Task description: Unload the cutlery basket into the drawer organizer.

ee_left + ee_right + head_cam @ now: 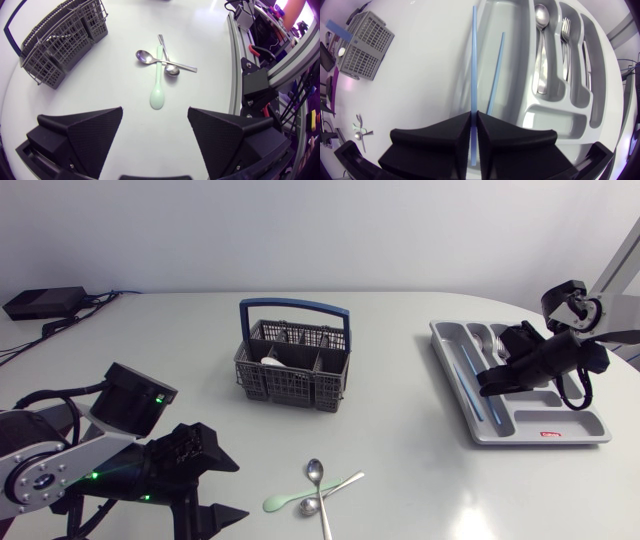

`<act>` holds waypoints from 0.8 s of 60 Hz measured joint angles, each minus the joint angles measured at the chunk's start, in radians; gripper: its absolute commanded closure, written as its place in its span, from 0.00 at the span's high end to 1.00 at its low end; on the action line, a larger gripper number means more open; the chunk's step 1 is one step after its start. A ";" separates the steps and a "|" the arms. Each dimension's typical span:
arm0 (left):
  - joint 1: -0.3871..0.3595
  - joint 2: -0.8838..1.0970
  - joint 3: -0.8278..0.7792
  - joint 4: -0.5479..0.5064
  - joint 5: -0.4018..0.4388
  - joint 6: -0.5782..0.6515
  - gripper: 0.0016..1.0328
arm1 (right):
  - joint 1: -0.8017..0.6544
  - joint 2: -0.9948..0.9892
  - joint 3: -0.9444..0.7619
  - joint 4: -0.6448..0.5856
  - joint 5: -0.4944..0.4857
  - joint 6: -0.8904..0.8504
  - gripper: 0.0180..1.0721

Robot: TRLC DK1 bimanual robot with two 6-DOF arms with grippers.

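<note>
Head view: grey slotted plastic cutlery basket with blue handle on white table; grey moulded drawer organizer well right of it. Right jaws, over the organizer, pinched on a thin pale-blue stick. Left jaws wide apart, empty, near mint-green plastic spoon crossing two steel spoons before the basket.

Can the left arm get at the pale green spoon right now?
Probably yes: the open left claw faces the pale green plastic spoon across bare table; two steel spoons cross only its handle.
</note>
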 measured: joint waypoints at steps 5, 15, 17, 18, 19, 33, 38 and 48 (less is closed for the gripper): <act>0.000 0.000 0.000 0.000 0.000 -0.001 0.89 | 0.000 0.048 0.035 0.033 0.024 0.027 0.13; -0.002 0.000 0.000 0.000 0.000 -0.004 0.89 | 0.003 0.132 0.075 0.063 0.053 0.058 0.22; -0.002 0.000 0.000 0.000 0.000 -0.004 0.89 | 0.005 0.142 0.075 0.065 0.056 0.063 0.29; -0.002 0.000 0.000 0.000 0.000 -0.004 0.89 | 0.006 0.146 0.075 0.066 0.056 0.066 0.33; -0.002 0.000 0.000 0.000 0.000 -0.004 0.89 | 0.006 0.149 0.075 0.066 0.056 0.066 0.35; -0.002 0.000 0.000 0.000 0.000 -0.004 0.89 | 0.030 0.109 0.050 0.074 0.037 0.024 0.65; -0.002 0.000 0.000 0.000 0.000 -0.004 0.89 | 0.079 -0.002 -0.024 0.092 0.015 -0.052 0.73; -0.002 0.002 0.000 0.000 0.000 -0.004 0.89 | 0.254 -0.224 -0.137 0.063 -0.005 -0.143 0.73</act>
